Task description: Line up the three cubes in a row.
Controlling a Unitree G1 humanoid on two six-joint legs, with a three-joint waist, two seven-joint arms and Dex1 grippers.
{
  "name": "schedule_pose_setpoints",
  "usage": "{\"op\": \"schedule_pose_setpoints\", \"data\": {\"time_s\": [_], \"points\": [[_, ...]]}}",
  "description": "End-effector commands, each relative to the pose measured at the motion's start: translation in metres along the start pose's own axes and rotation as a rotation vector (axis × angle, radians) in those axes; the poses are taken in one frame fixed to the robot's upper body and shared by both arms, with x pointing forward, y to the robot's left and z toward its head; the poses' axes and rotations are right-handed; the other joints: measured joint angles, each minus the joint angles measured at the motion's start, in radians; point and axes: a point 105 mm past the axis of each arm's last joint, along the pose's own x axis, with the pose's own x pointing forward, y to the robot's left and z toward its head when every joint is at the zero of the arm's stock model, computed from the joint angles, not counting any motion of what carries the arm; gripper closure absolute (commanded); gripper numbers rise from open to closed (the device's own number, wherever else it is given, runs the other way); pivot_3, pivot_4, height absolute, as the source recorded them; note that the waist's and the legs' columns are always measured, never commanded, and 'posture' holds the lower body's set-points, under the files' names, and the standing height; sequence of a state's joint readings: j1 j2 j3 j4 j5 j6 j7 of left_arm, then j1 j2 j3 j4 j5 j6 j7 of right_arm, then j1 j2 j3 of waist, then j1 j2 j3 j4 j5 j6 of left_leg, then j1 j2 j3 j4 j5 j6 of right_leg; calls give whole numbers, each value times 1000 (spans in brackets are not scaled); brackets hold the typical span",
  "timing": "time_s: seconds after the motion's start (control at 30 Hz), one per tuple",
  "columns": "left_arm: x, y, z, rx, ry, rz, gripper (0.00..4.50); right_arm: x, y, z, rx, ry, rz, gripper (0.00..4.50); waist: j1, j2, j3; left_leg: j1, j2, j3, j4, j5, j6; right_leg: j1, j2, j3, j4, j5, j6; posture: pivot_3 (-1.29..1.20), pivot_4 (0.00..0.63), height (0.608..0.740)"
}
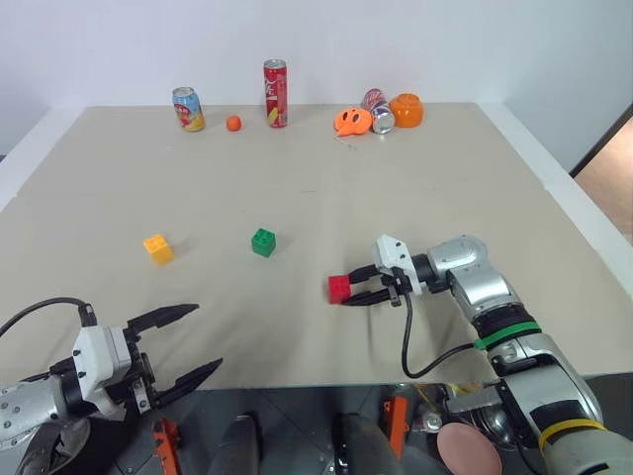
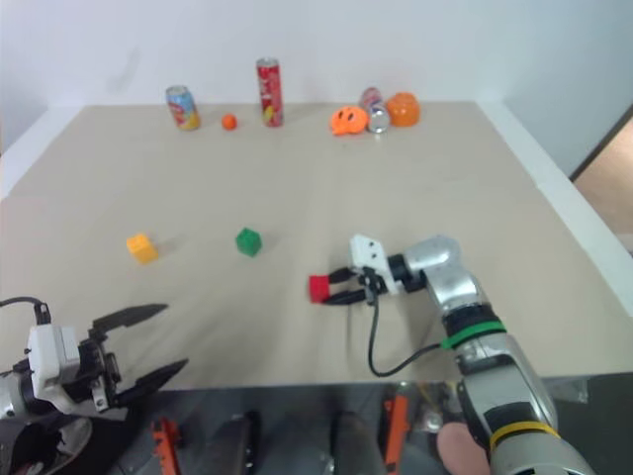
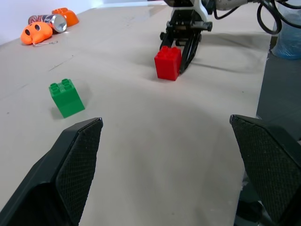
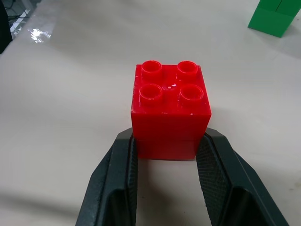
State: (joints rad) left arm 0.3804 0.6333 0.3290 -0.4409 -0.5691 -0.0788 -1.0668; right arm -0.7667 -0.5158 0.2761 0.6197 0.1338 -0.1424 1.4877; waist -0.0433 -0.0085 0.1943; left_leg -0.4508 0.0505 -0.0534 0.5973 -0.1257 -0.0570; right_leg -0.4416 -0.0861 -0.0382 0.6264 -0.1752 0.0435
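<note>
Black fingers (image 4: 120,179) of the right gripper (image 1: 364,287) are closed on the right-hand end of the red cube (image 4: 170,110), which sits studs-up, apparently resting on the beige worktop (image 1: 415,188), though from here it is hard to say whether it is just clear of the surface. The green cube (image 1: 263,241) lies to its left and a little farther back; the yellow cube (image 1: 157,247) sits farther left again, roughly level with the green one. The left gripper (image 1: 183,346) hangs at the near edge with its fingers spread wide and nothing between them.

The step in hand looks like bringing the red cube into line with the other two. The hold is shallow, near the cube's right-hand end, so a slow, low carry would suit it best, setting it down square and to the right of the green one with a matching gap.

Along the far edge stand two upright cans (image 1: 275,93), with a third can (image 1: 379,110) lying on its side beside an overturned orange bowl (image 1: 406,110); nothing can be seen inside any of them.
</note>
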Motion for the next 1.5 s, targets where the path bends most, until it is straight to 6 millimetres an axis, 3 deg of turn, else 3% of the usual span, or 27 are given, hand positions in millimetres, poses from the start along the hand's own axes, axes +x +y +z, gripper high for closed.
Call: {"op": "schedule_pose_setpoints", "data": {"time_s": [0.03,0.27,0.3,0.47,0.73,1.1,1.13,1.33,1.5], "points": [[-2,2,2,8,-3,13,0,3,-3,6,-59,5,20,3313,0,0,0,1,0,0,0,0,0,0,0,0,0,0,0,0,150,740],[-4,3,3,13,-1,28,0,8,-5,5,-64,12,44,3313,-2,0,0,4,3,0,0,-1,-1,0,3,0,2,0,0,0,150,740],[-4,3,3,14,0,30,0,9,-5,4,-58,18,41,2813,-2,0,0,4,3,0,0,-1,-1,0,3,0,2,0,0,0,150,740],[-3,6,5,20,-3,43,0,9,-7,0,-37,38,40,2813,-2,0,0,5,3,0,0,-2,-3,1,3,1,2,0,-1,0,150,740],[4,17,3,30,-21,53,0,-11,-16,7,-48,72,42,2813,-2,0,0,6,3,0,0,-2,-3,1,3,1,2,0,-1,0,150,740],[10,17,1,25,-33,37,0,-8,-17,6,-32,49,2,2813,-1,0,0,5,3,0,0,-1,-1,1,4,3,4,0,-2,0,150,740],[9,18,1,25,-32,38,0,-7,-17,6,-26,46,3,2144,-1,0,0,5,3,0,0,-1,-1,1,5,3,4,0,-2,0,150,740],[9,18,1,23,-27,38,0,-5,-15,6,-15,32,10,137,-1,0,0,5,3,0,-1,-1,-1,1,5,3,4,0,-2,0,150,740],[10,17,0,18,-29,36,0,-6,-10,4,-16,47,27,19,-1,0,0,5,3,0,-1,-1,-2,1,5,3,4,0,-2,0,150,740]]}}
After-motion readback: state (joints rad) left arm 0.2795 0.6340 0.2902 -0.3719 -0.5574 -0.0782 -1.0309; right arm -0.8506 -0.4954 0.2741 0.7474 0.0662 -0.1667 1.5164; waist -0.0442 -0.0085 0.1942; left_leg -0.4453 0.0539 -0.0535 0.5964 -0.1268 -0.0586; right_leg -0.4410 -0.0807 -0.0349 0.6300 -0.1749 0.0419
